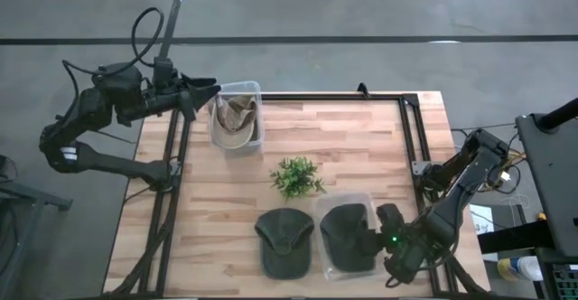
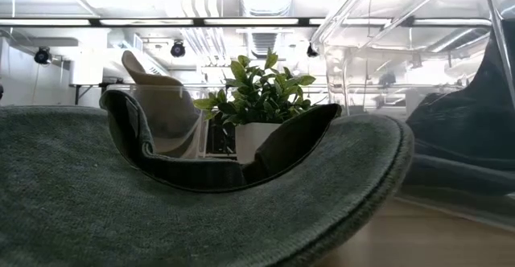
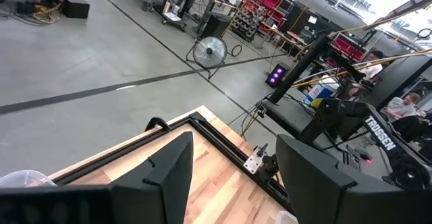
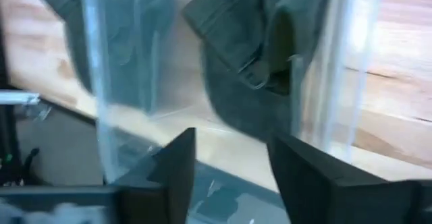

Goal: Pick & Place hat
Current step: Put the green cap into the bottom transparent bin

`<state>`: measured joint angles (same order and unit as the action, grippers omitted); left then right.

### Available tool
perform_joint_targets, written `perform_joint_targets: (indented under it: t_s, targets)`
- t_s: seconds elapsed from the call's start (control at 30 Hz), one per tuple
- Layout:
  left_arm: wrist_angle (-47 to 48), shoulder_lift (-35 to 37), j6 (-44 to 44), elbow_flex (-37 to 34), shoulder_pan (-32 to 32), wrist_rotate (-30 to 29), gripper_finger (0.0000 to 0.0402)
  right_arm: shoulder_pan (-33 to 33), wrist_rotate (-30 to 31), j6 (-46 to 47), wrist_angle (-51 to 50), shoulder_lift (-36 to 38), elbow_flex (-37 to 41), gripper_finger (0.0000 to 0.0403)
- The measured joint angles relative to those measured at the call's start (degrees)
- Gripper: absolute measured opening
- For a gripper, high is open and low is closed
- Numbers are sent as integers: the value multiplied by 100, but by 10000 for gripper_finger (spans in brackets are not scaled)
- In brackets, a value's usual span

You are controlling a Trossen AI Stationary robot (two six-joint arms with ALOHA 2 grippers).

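Observation:
A dark green hat [image 1: 285, 240] lies flat on the wooden table near its near edge; it fills the front of the low view [image 2: 161, 203]. A second dark green hat [image 1: 348, 237] lies inside a clear bin [image 1: 365, 198] to its right and shows through the bin wall in the right wrist view [image 4: 250, 48]. A beige hat [image 1: 235, 117] sits in another clear bin [image 1: 257, 137] at the far left. My right gripper [image 1: 384, 217] [image 4: 231, 140] is open, above the right part of the near bin. My left gripper [image 1: 209, 90] [image 3: 233, 143] is open, raised beside the far bin.
A small potted plant [image 1: 296, 175] [image 2: 261, 98] stands mid-table between the two bins. A black metal frame [image 1: 411, 128] runs along the table's far and right edges. Bare wood lies between the plant and the right edge.

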<state>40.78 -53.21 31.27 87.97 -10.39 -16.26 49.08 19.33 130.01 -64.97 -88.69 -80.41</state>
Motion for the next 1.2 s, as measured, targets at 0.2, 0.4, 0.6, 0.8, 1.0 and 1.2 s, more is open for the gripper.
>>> perform_joint_targets:
  t_s: [0.2, 0.4, 0.6, 0.8, 1.0, 1.2]
  targets:
    - [297, -46, 220, -14, -2, 684, 204, -8, 928, -720, 43, 59, -484, 236]
    - [1113, -223, 1062, -16, 0, 2122, 204, -167, 1919, -1742, 25, 199, -933, 262]
    - [2154, -400, 1663, -29, 64, 2685, 204, -616, 2785, -3043, -236, 468, -1136, 266]
    - [2328, -543, 2358, -625, 358, 2777, 204, -1293, 3189, -4599, -238, 979, -1136, 258]
    - [1551, -553, 3837, -1964, 1111, 2789, 204, -2146, 3189, -6194, -221, 1599, -1136, 257]
    - [-450, -640, 5684, -3198, 2419, 2199, 204, -2761, 3180, -7262, -216, 2265, -1136, 263]
